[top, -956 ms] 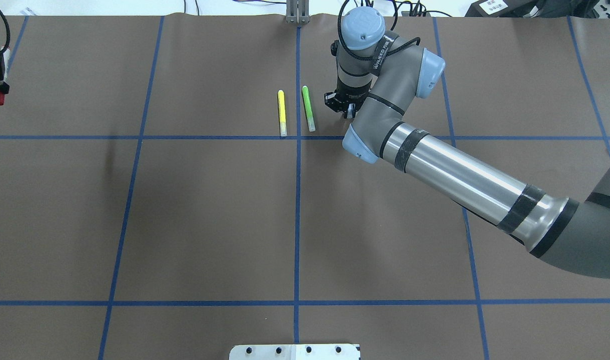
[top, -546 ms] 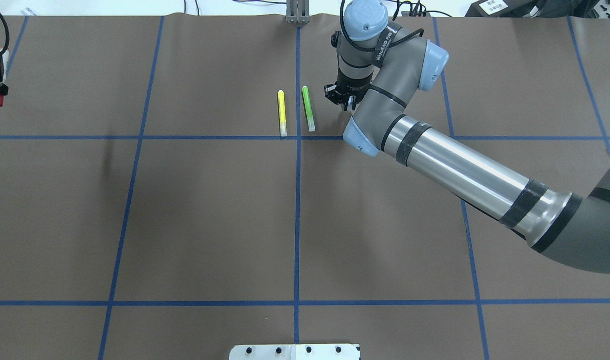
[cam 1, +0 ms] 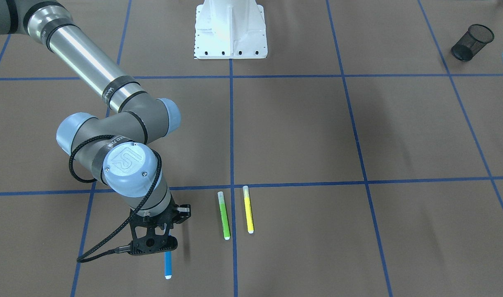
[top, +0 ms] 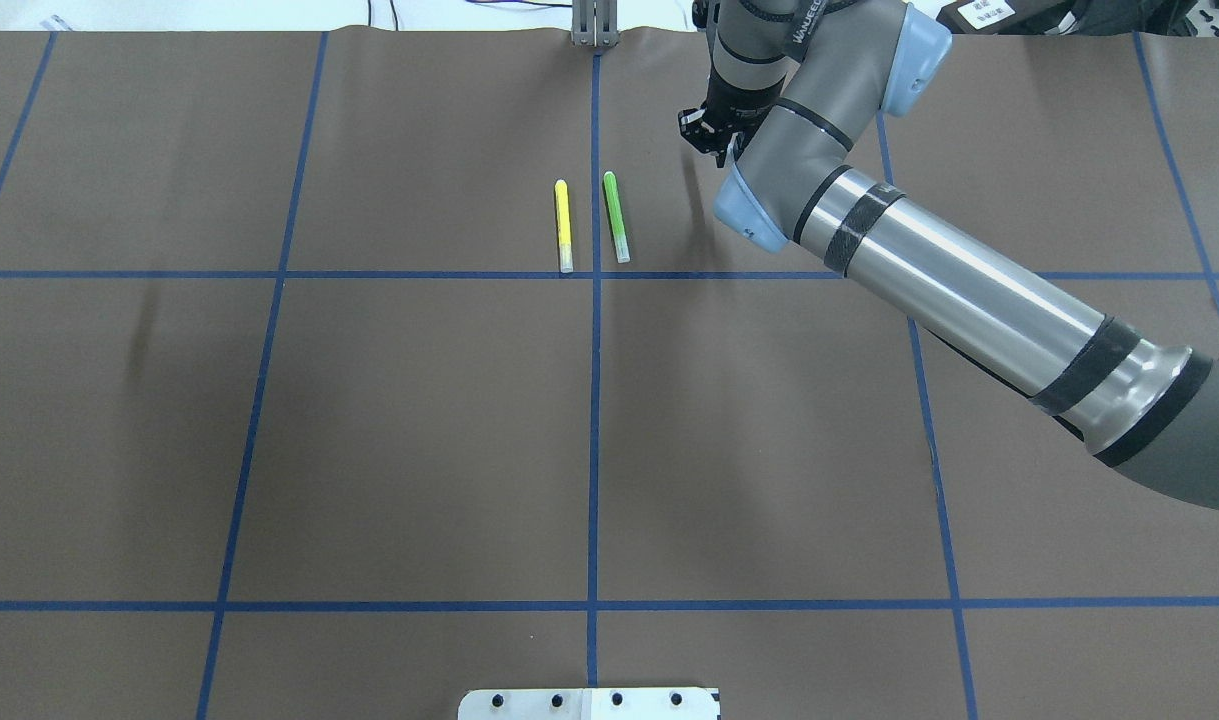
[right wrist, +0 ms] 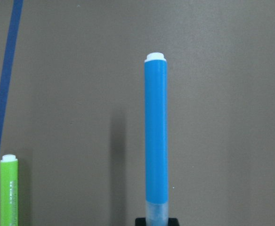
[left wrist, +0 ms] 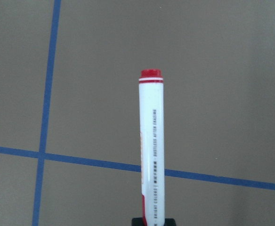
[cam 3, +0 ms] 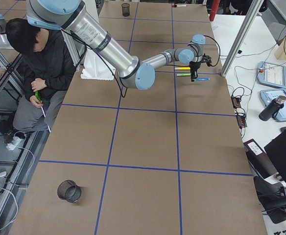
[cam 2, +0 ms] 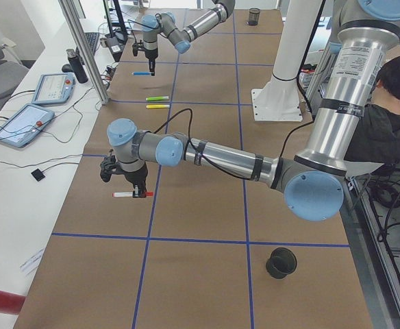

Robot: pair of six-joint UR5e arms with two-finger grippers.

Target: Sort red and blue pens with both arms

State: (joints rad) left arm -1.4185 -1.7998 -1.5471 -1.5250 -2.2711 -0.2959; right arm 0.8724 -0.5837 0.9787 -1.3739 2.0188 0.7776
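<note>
1. Our right gripper [cam 1: 159, 243] is closed on the blue pen [right wrist: 156, 136] at its translucent cap end, holding it level above the table near the green marker [cam 1: 223, 216].
2. Our left gripper [cam 2: 140, 192] clamps the red pen [left wrist: 151, 150] near one end, also lifted.
3. Both pens look light, stiff and smooth. Held by an end they may pivot, so we judge mid-barrel steadier.

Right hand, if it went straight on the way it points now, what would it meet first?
Likely the bare table cover: the right hand points down with the blue pen level in it, and the green marker lies clear to the side. Its height is unclear.
</note>
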